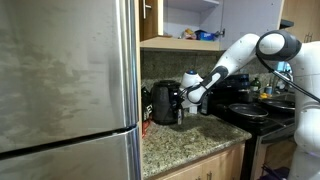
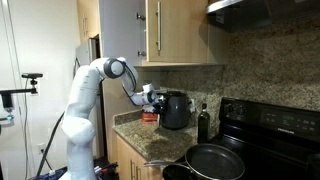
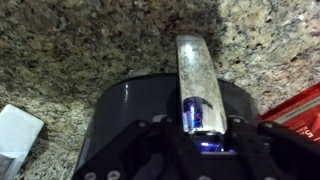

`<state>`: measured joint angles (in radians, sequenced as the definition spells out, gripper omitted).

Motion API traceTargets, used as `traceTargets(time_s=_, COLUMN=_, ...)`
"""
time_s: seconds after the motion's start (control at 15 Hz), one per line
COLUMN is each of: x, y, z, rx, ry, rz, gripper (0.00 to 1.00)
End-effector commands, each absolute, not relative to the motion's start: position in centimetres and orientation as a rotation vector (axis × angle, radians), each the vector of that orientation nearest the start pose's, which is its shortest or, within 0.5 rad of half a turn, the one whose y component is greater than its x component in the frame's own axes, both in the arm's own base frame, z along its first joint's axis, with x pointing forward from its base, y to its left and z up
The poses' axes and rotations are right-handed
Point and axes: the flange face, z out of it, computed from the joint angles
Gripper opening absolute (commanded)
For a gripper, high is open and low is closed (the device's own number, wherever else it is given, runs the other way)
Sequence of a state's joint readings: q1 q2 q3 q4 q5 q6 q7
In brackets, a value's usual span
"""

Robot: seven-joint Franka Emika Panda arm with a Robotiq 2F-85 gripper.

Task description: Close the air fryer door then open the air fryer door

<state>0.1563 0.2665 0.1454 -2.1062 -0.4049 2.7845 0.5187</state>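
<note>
Here, black gripper (image 3: 205, 128) straddles grey handle (image 3: 199, 68) of small black rounded air fryer (image 3: 120, 105), clamp unclear; off-centre push could skid it.

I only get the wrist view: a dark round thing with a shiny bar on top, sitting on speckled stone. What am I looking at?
Observer: That is the air fryer, a small black appliance on a kitchen counter. The gripper is close at its side, at the end of a white arm.
Operator: What is on the far side of it, away from the arm?
Observer: A dark bottle stands there, and past it is a black stove with a pan on it.
</note>
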Motion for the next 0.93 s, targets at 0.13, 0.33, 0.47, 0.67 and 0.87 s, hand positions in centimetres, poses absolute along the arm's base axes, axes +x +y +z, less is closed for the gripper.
traceTargets(time_s=0.13, x=55.4, y=20.7, z=32.5, rx=-3.075, ry=-0.21, rz=-0.557, gripper=0.12)
traceTargets(time_s=0.33, x=54.3, y=21.2, z=32.4, rx=-3.088, ry=-0.239, rz=-0.531, gripper=0.12)
traceTargets(time_s=0.47, x=53.3, y=21.5, z=31.8, rx=-3.109, ry=-0.266, rz=-0.515, gripper=0.12)
traceTargets(time_s=0.67, x=52.6, y=21.8, z=31.3, rx=-3.132, ry=-0.267, rz=-0.487, gripper=0.12)
traceTargets(time_s=0.87, x=52.0, y=22.9, z=32.1, rx=-3.128, ry=-0.22, rz=-0.649, gripper=0.69)
